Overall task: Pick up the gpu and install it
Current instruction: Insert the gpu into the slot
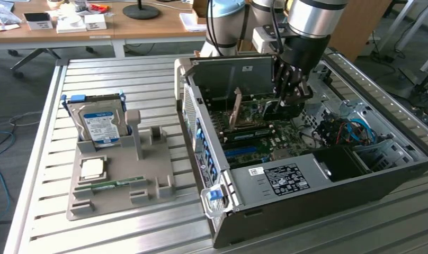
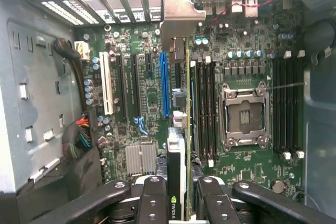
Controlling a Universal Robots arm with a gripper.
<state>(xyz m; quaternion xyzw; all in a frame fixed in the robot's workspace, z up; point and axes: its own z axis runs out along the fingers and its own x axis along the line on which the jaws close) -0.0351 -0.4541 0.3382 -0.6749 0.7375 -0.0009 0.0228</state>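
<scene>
One gpu is down inside the open computer case, standing on edge over the motherboard. Its silver bracket points at the row of rear slot covers, and the card runs between the single blue slot and the memory slots beside the one processor socket. Whether it is seated cannot be told. The tool is clamped on the gpu, with two black fingers pressed to its faces. In the exterior view the tool reaches deep into the case. Out on the slatted surface, a grey holder carries one hard drive, one processor chip and one memory stick.
</scene>
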